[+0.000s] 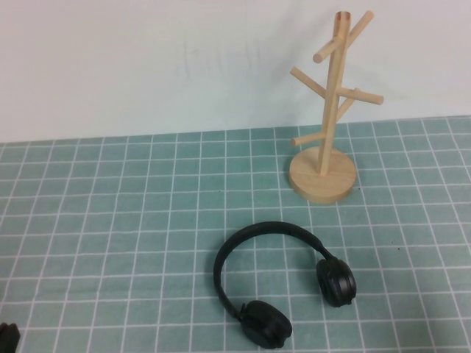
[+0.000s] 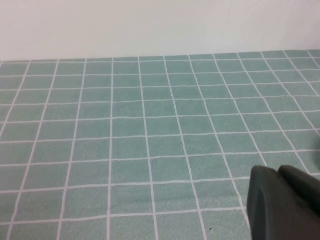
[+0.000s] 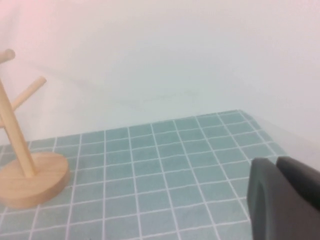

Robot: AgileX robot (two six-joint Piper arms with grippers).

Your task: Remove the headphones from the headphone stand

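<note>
Black left tool (image 1: 7, 337) edge-cropped; right tool (image 3: 285, 200) partial.

This looks like a staged robot test bench in a lab, not a lived-in room. A teal mat with a white grid (image 1: 110, 220) covers the whole work surface, and a plain white backdrop wall (image 1: 147, 66) closes it off directly behind. The left gripper (image 2: 285, 205) and right gripper (image 3: 285, 200) each hang low over that gridded mat, near the bench's front edge.
</note>
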